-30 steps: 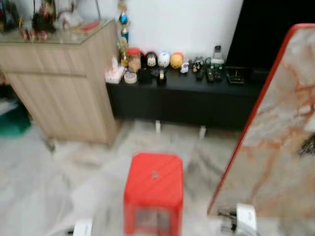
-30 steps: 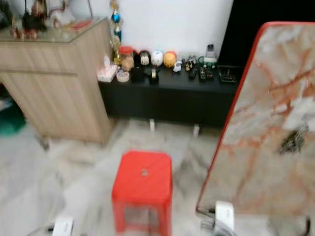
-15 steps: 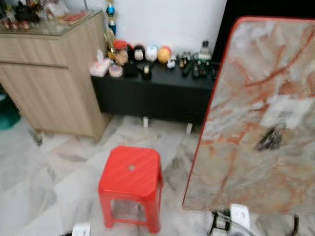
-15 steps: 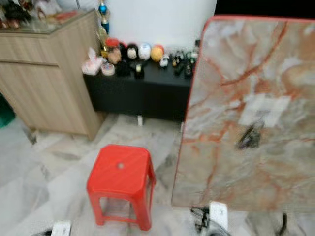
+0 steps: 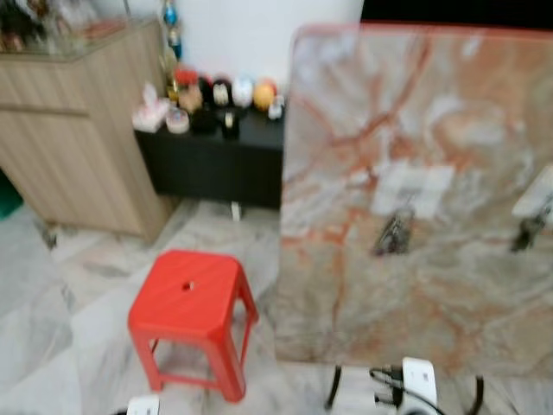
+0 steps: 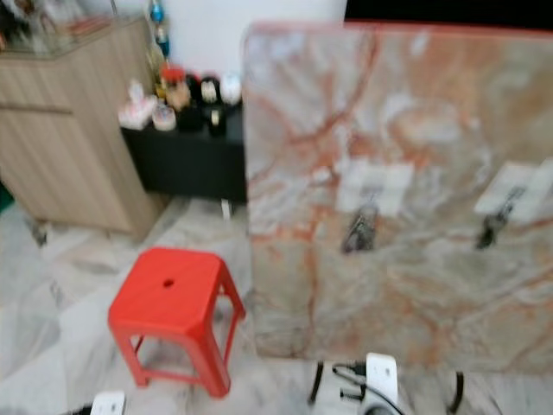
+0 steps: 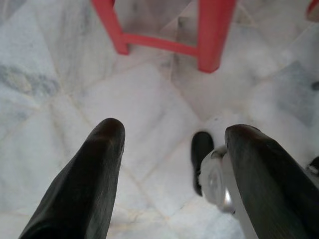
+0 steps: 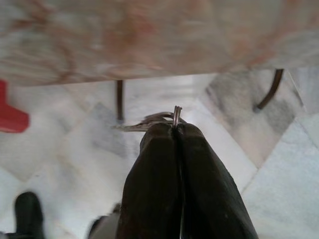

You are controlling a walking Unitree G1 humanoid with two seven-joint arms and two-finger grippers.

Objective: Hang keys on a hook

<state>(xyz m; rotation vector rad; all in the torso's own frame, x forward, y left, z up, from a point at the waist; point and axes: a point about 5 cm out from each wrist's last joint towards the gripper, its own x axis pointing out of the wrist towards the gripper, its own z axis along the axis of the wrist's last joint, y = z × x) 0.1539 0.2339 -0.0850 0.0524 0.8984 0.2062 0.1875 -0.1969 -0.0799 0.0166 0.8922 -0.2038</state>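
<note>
In the left eye view a marble-patterned board [image 5: 432, 285] with a red edge stands upright on thin dark legs, directly ahead and to the right. Two pale patches sit on its face, each with a small dark thing hanging below it, at [image 5: 393, 232] and [image 5: 527, 232]; the picture is blurred, so these may be hooks carrying key bunches, but that cannot be settled. A red plastic stool [image 5: 188, 304] stands on the pale marble floor [image 5: 52, 328] just left of the board. Behind it a low black cabinet [image 5: 203, 164] carries a row of small round figures and jars, and a light wooden sideboard [image 5: 73, 147] stands to its left. A white block with a black cable [image 5: 413, 385] shows at the lower edge, in front of the board's legs.

The right eye view gives the same layout, the stool [image 6: 168, 298] well apart from the first dark hanging thing [image 6: 360, 229].

In the left wrist view the left gripper [image 7: 172, 132] hangs over the floor with its two black fingers spread wide and nothing between them; the stool's red legs [image 7: 212, 35] stand beyond.

In the right wrist view the right gripper [image 8: 175, 130] has its fingers pressed tight together on the keys [image 8: 157, 121], whose metal ring sticks out at the fingertips. The board's lower edge [image 8: 149, 45] lies beyond and above them, not touching.
</note>
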